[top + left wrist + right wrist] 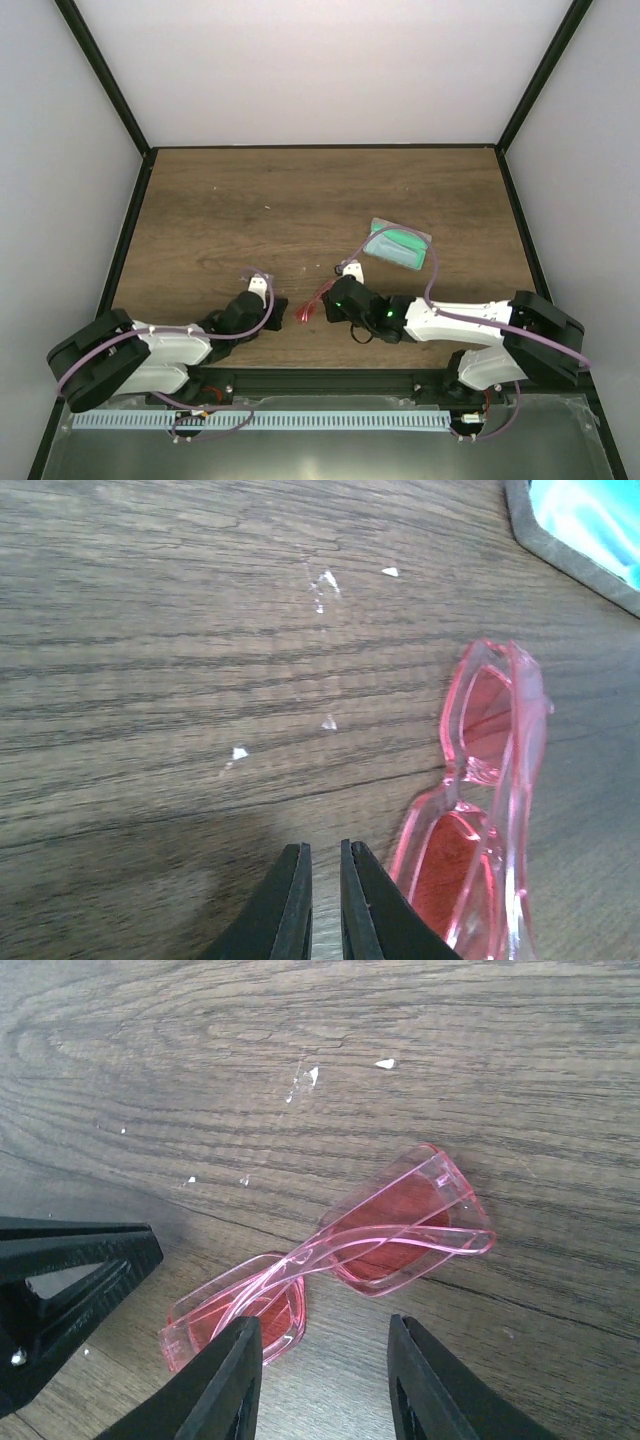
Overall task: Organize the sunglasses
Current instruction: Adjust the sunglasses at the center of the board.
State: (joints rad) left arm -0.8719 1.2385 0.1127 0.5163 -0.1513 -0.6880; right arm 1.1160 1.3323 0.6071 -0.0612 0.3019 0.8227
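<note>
Sunglasses (340, 1260), one pair with a clear red frame and red lenses, lay flat on the wooden table (250, 210) near its front edge, between the two grippers, with a slender arm folded across the lenses. The right gripper (325, 1325) hung just over the pair with its two fingers partly open and nothing between them. The left gripper (322, 852) sat low beside the frame's edge, its fingers drawn almost together with only a thin slit left, gripping nothing. One grey case (398, 245) with green lining lay open farther back and to the right, well apart from the glasses. A few white flecks (325, 580) dotted the wood.

From above, the sunglasses showed only as a thin red streak beside the right gripper's black body. The left wrist view cut off the lower lens at the bottom edge and showed only a corner of the case at the top right.
</note>
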